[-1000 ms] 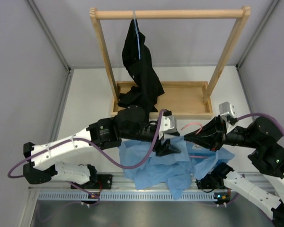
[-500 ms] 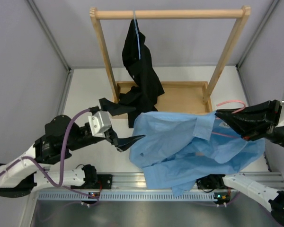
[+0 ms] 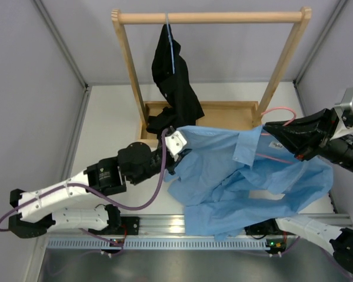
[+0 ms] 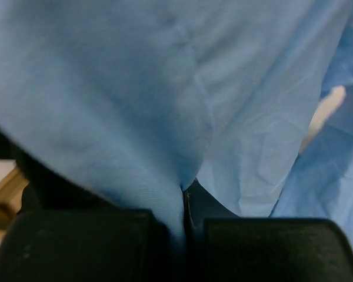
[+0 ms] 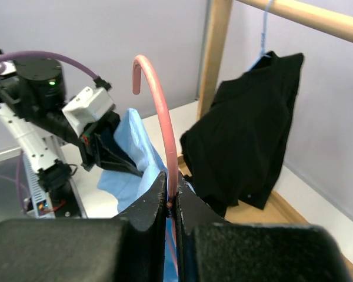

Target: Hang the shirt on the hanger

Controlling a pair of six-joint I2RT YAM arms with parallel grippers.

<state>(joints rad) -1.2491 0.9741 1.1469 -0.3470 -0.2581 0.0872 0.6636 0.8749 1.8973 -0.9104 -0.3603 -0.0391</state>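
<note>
The light blue shirt [image 3: 223, 167] hangs spread in the air between my two grippers, its sleeves drooping toward the near rail. My left gripper [image 3: 176, 157] is shut on the shirt's left edge; in the left wrist view a fold of blue cloth [image 4: 165, 88] runs down between the fingers [image 4: 185, 205]. My right gripper [image 3: 270, 133] is shut on the neck of the pink hanger [image 3: 277, 110], whose hook [image 5: 159, 100] rises above the jaws [image 5: 172, 197]. The shirt's collar side drapes over the hanger by the right gripper, and most of the wire is hidden under cloth.
A wooden rack [image 3: 212, 17] stands at the back on a wooden tray base [image 3: 229, 120]. A black garment [image 3: 173, 82] hangs from its bar on a pale blue hanger [image 3: 170, 38], just behind the shirt's left edge. A metal rail [image 3: 165, 241] runs along the near edge.
My left gripper, open and away to the left half a second ago, has moved right to the shirt's left edge and shut on it. The right gripper with the hanger shifted slightly back.
</note>
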